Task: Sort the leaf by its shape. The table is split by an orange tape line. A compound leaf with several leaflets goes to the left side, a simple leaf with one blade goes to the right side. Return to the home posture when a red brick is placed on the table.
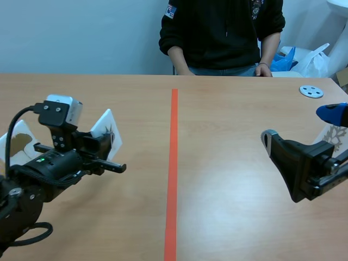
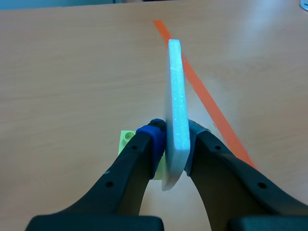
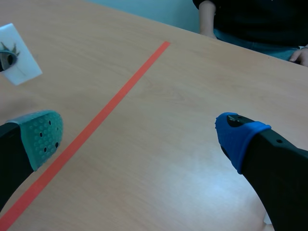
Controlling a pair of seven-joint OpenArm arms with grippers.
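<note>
A person [image 1: 220,32] sits across the table [image 1: 228,179], one hand [image 1: 263,69] at its far edge, with plastic bags [image 1: 310,60] beside them. A round grey disc [image 1: 311,91] lies on the right half, and a small light-green brick [image 2: 126,139] lies under the left gripper [image 2: 175,137]. One orange tape line [image 1: 173,163] splits the table. Three white cards with leaf pictures show: the held card [image 1: 106,122], a second card [image 1: 16,142] at the far left partly behind the left arm's cable, and a third card [image 1: 333,137] partly hidden behind the right gripper [image 3: 139,132]. The left gripper's fingers are clamped on the held card, which stands upright and edge-on over the left half, near the line. The right gripper's fingers are spread wide over the right half, gripping nothing
</note>
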